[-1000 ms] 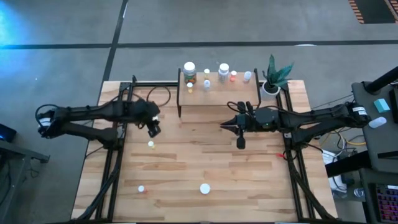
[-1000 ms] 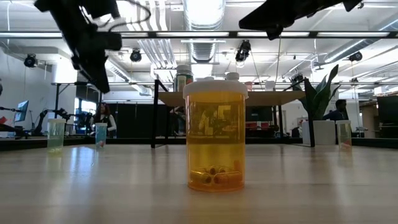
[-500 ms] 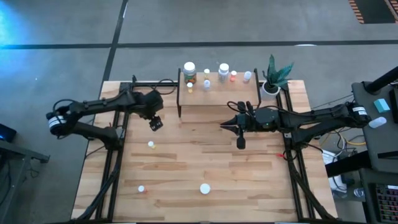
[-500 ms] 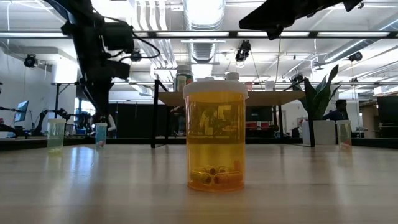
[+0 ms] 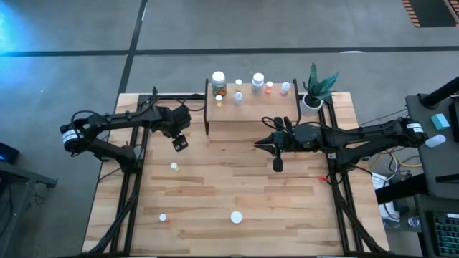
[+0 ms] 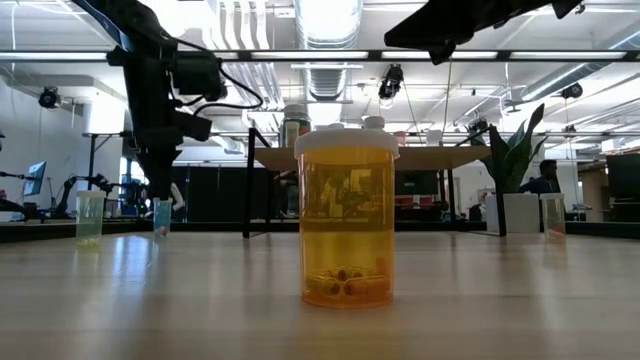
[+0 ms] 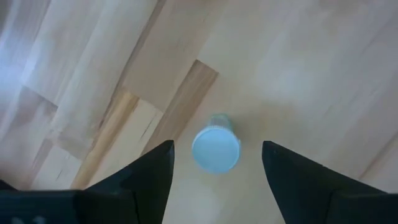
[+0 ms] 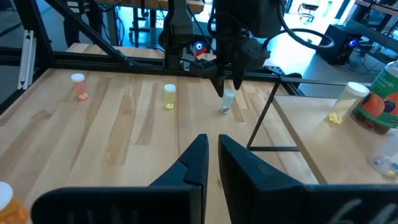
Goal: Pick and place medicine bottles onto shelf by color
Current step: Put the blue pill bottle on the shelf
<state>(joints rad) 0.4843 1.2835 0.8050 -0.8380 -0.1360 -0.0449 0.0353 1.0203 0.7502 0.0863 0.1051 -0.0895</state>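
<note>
**Left end effector poised over a clear vial near the shelf**

Since one second earlier, moved from beside the yellow vial toward the shelf's left leg: left end effector (image 5: 178, 142), now poised directly above a small clear vial (image 7: 216, 148) with a pale cap, standing upright on the desk (image 5: 215, 193). Fingers (image 7: 146, 180) spread wide, one on each side of the vial, not touching it; nothing gripped. Seen in the low view hanging just above the same vial (image 6: 162, 217), and in the right wrist view with its tips just over the vial's cap (image 8: 227, 101).

Unchanged across the frames: right end effector (image 5: 277, 164), held above the middle of the desk in front of the shelf (image 5: 252, 107), fingers (image 8: 193, 163) nearly closed with only a narrow slit between them, empty.

Placed on the shelf: a larger white-capped bottle (image 5: 219, 82) at the left, and several smaller bottles (image 5: 257, 82) in a row toward the right. Left on the desk: a yellow vial (image 5: 174, 166) near the left end effector, an orange-red vial (image 5: 163, 217) toward the front left, and a large amber bottle (image 6: 346, 214) with a white cap at the front centre, upright, with pills at its bottom. Set just beside the shelf's right end: a potted plant (image 5: 315, 89).
</note>
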